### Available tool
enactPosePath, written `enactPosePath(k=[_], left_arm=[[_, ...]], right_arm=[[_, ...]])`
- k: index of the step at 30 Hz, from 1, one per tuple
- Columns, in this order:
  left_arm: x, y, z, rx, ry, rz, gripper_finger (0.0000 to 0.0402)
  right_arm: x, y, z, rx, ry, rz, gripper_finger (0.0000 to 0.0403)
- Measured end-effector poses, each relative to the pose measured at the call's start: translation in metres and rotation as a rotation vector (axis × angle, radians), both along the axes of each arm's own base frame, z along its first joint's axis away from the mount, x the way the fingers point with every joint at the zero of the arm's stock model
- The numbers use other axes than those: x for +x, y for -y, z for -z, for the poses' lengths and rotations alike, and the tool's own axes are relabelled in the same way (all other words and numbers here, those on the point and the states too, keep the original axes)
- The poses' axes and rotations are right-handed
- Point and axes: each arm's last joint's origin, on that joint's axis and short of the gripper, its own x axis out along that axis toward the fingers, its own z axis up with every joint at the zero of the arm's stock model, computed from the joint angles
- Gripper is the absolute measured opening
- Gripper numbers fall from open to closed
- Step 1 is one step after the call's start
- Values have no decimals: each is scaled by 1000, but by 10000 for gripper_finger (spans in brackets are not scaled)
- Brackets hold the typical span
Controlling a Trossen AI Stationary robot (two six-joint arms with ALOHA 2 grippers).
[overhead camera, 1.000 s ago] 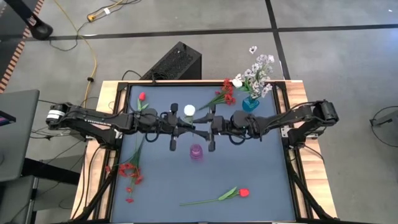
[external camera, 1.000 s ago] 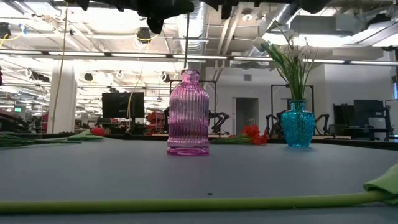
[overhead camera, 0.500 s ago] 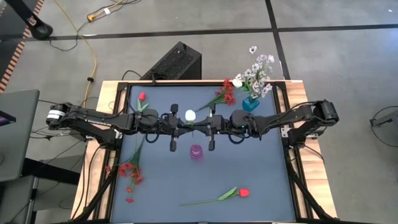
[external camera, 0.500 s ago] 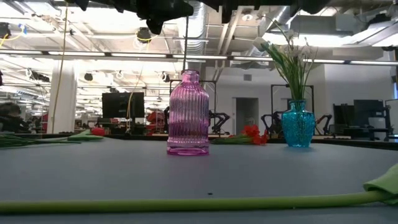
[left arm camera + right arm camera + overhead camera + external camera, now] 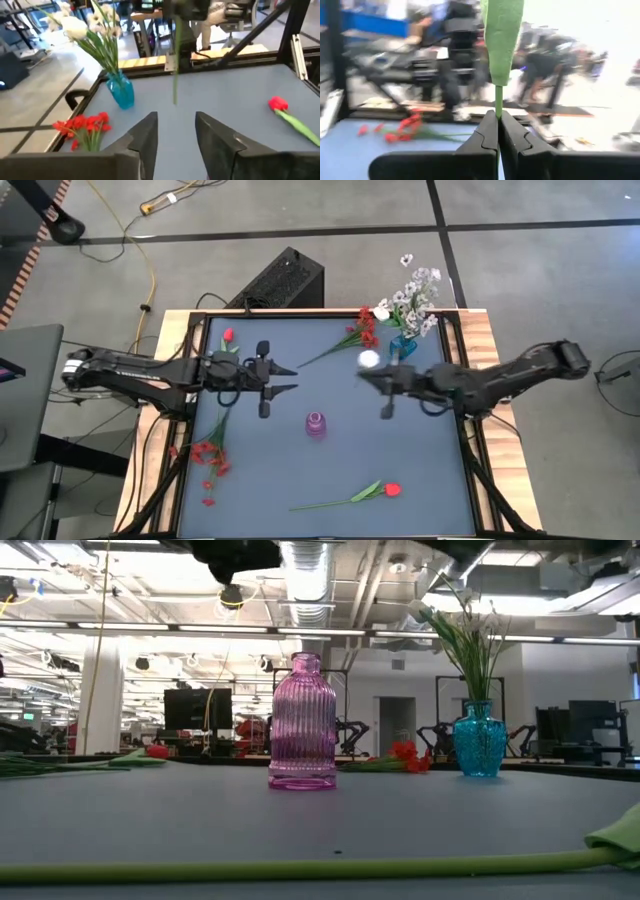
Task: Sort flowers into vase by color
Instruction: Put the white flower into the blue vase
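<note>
While gripper-held (image 5: 497, 131), white flower (image 5: 369, 359) upright

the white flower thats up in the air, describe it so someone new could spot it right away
Start at the blue glass vase of pale flowers at the table's far right corner. Just to its left, the right gripper reaches in from the right, its fingers shut on a green stem. The round white bud on that stem is the flower: the only one held off the table, while the loose red flowers lie flat.

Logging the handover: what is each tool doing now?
Left tool: open, empty.
Right tool: shut on white flower stem.
</note>
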Motion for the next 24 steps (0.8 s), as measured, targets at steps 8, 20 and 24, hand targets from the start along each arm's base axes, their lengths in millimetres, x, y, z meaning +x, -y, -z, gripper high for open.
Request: enactPosePath(k=[8,20,24], left_arm=[[-8,-1,0,36,-44,-29,130],[-7,-3,6,22,-94,-44,130],[-7,-3,6,32,-93,-45,130]], right_arm=[[-76,11,42,-2,82,167,23],[-127,14,42,74,143,248,23],[-144,21,50,151,95,445,23]])
